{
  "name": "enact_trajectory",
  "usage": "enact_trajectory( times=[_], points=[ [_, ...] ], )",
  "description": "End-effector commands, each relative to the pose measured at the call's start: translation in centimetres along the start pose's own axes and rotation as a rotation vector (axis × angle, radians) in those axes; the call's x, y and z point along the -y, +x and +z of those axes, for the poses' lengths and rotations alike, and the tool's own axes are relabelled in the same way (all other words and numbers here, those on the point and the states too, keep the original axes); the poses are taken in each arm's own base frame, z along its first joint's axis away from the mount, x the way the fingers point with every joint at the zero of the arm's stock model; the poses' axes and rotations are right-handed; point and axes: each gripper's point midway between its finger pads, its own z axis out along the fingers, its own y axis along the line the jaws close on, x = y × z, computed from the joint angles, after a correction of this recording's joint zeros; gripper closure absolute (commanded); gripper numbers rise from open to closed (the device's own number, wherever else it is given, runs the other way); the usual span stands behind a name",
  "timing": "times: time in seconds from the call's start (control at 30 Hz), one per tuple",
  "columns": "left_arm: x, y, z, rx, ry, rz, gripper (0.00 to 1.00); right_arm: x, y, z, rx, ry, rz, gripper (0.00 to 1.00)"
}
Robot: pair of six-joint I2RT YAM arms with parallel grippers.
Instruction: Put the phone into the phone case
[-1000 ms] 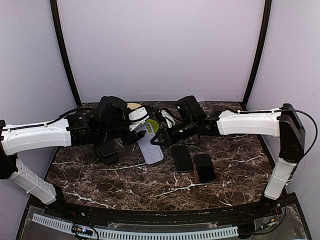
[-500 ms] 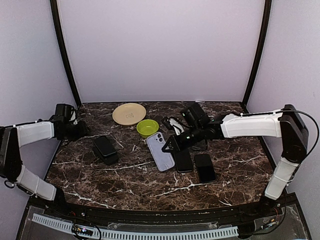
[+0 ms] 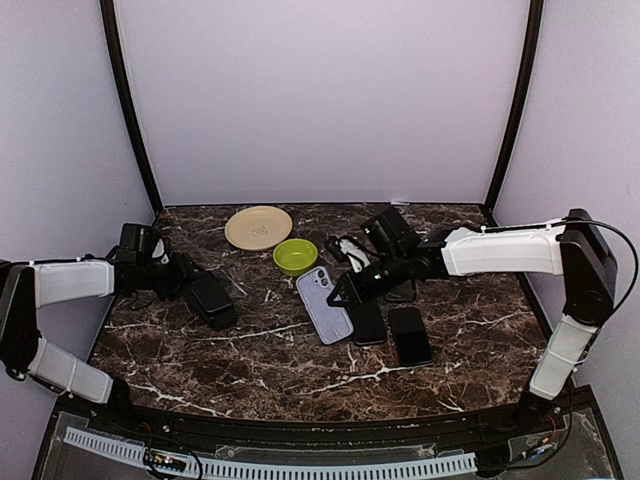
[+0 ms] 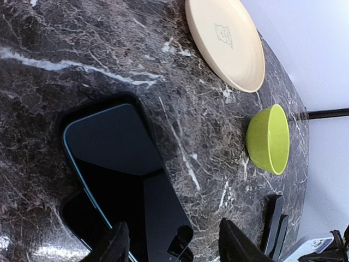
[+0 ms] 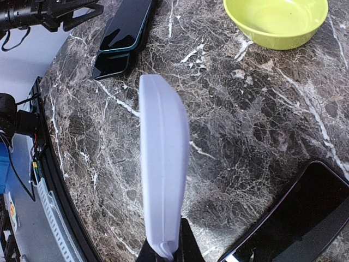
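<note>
Since half a second ago the left arm has swung in from the left wall, so the left gripper (image 3: 188,283) now sits right at the stack of two black phones. The right arm and the phone case (image 3: 322,305) have barely shifted.

In the left wrist view, the left gripper (image 4: 174,226) has its fingers spread wide at the near end of the phone (image 4: 125,180), the top one of the stack with the teal rim, not closed on it. The lower phone (image 4: 73,210) peeks out underneath.

The right gripper (image 5: 163,248) is clamped on one long edge of the phone case (image 5: 162,180), which looks edge-on in its own camera. Can't tell if the far edge touches the marble.

Room-wise, there's bare table (image 3: 250,360) between the stack and the case and all along the near side. Tighter on the right: the case is just beside one spare phone (image 3: 367,322), with another spare phone (image 3: 410,335) next to that. The green bowl (image 3: 295,256) is just behind the case, and the plate (image 3: 258,227) is near the back wall.

The phone (image 3: 210,297) is well apart from the case, off to its left.
</note>
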Motion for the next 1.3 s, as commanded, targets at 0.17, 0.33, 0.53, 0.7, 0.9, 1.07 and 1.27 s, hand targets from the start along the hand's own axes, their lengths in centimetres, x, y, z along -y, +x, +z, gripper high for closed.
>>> enact_trajectory(
  times=[0.17,0.33,0.53,0.7,0.9,1.07,1.27],
  points=[
    [-1.8,-2.4,0.8,0.033,-0.109,-0.006,0.34,-0.8,0.6,0.8,-0.037,-0.062,0.035,1.00],
    [-2.6,-4.8,1.2,0.059,-0.095,-0.042,0.33,-1.5,3.9,2.4,-0.126,-0.117,0.093,1.00],
    [-4.2,-4.8,3.3,-0.013,-0.081,-0.096,0.35,-0.4,6.2,3.7,-0.205,-0.071,0.146,0.77],
    [-4.3,-4.6,4.7,-0.049,-0.059,-0.082,0.38,2.8,3.7,3.2,-0.173,0.177,0.112,0.47],
    [-4.4,-3.4,5.8,-0.089,-0.064,-0.049,0.46,2.8,-1.7,2.7,-0.051,0.386,-0.028,0.34],
    [-3.0,-0.3,6.9,-0.152,-0.083,0.043,0.52,-0.2,-6.5,4.7,0.088,0.358,-0.146,0.33],
    [-2.7,3.9,6.9,-0.215,-0.128,0.087,0.57,-2.4,-9.1,7.4,0.130,0.307,-0.189,0.32]
  ],
)
